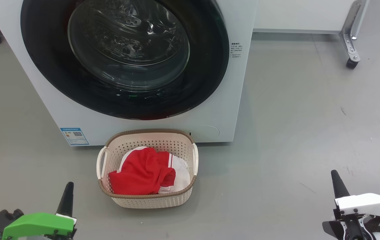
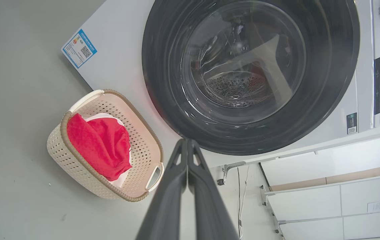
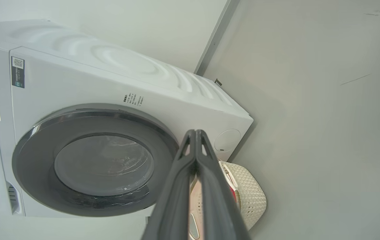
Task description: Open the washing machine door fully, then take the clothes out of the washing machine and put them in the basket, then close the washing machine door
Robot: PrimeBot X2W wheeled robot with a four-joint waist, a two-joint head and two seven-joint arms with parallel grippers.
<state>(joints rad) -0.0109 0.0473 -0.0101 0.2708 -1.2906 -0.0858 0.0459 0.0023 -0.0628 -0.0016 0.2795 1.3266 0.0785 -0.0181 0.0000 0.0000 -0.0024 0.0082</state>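
Washing machine (image 1: pixel 230 93): big white front-loading box on the grey floor (image 1: pixel 310 116), far side.
Door (image 1: pixel 125 50): round, glossy black rim around a bulging clear window, shut flat against the machine's front.
Basket (image 1: pixel 148 131): cream perforated plastic, brown braided rim, just before the machine.
Clothes (image 1: pixel 140 173): red fabric with white panels, heaped inside the basket.
Left gripper (image 2: pixel 187 146): near left, fingers clenched together, empty.
Right gripper (image 3: pixel 196 136): near right, likewise clenched, empty.

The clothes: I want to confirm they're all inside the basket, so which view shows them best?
The head view: it looks down into the basket, showing the clothes nearly whole. The left wrist view shows them from the side; the right wrist view, a red sliver beside the right pincer.
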